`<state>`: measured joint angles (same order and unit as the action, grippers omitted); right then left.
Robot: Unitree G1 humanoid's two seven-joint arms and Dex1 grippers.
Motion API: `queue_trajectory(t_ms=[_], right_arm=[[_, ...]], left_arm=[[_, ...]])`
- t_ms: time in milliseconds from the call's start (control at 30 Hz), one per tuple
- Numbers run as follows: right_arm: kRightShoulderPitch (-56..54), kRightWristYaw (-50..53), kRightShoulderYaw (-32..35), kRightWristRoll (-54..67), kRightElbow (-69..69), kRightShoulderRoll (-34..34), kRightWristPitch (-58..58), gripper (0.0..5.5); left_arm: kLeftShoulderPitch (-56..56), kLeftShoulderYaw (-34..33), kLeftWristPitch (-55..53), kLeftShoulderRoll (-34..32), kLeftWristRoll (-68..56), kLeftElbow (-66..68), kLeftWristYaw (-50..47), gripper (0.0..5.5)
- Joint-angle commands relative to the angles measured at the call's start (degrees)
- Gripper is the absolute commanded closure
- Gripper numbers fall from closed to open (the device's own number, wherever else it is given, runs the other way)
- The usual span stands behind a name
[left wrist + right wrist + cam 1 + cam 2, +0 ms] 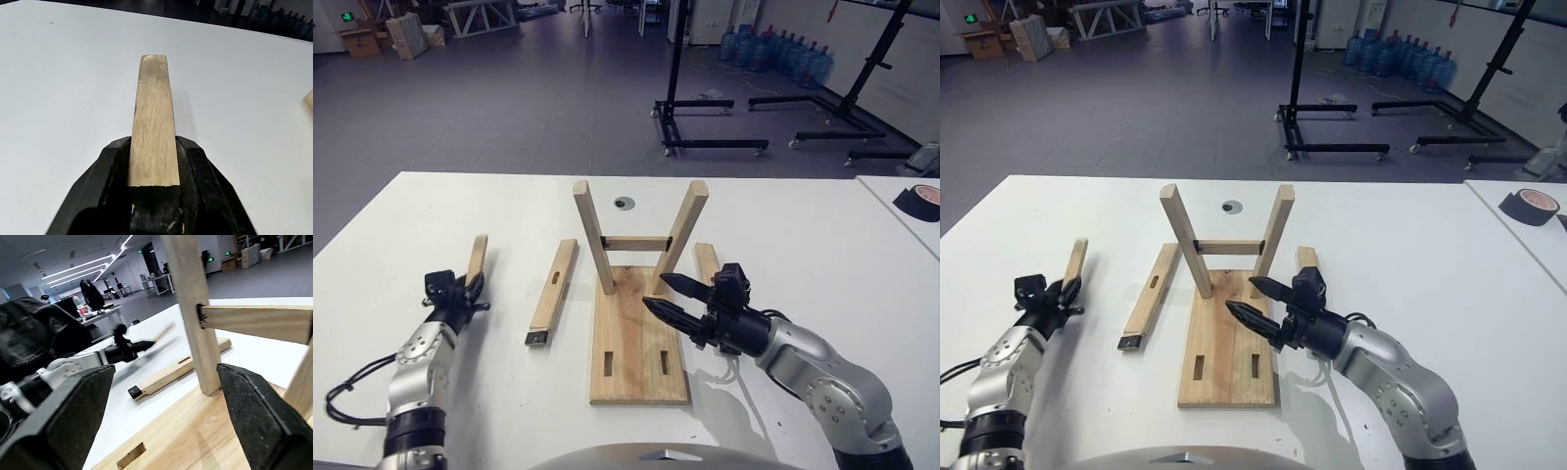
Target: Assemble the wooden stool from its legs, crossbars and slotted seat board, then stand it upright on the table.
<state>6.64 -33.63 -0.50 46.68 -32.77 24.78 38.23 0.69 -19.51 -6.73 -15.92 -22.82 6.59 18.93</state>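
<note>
The slotted seat board (638, 343) lies flat mid-table. Two legs (594, 235) (681, 233) stand tilted in its far end, joined by a crossbar (636, 243). A loose slotted leg (554, 289) lies left of the board, and another piece (706, 261) lies at its far right. My left gripper (468, 290) is shut on the near end of a short wooden crossbar (153, 132) that is held off the table at the left. My right gripper (666, 296) hovers open over the board, just in front of the right leg, with nothing between its fingers (259, 406).
A round grommet (625, 203) sits in the table (803, 225) behind the legs. A roll of black tape (918, 201) lies on the neighbouring table at the right. Black wheeled stands (710, 108) are on the floor beyond the far edge.
</note>
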Motion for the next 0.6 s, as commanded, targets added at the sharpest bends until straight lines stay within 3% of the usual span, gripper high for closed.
queue_trajectory(t_ms=[33,167,267,367,600], right_arm=[[-4.3,4.0,4.7,10.3,1.1,-1.8,4.8,1.68],[-7.1,7.1,7.6,21.6,2.2,-2.9,7.5,1.68],[-9.2,10.3,8.4,29.3,3.6,-4.1,8.6,1.68],[-10.9,14.8,8.0,36.6,5.2,-5.8,8.8,1.68],[-13.2,23.9,4.2,38.3,9.0,-12.7,6.1,1.68]], left_arm=[[1.7,0.1,2.5,1.0,-8.8,-21.6,3.1,4.22],[5.1,7.1,-2.2,-1.8,-13.1,-35.8,6.2,4.22],[0.4,17.9,-2.4,-8.9,-4.8,-37.9,15.8,4.22],[-1.5,22.9,1.8,-12.7,3.4,-33.9,20.2,4.22],[0.2,24.8,8.6,-12.6,8.8,-29.6,22.4,4.22]])
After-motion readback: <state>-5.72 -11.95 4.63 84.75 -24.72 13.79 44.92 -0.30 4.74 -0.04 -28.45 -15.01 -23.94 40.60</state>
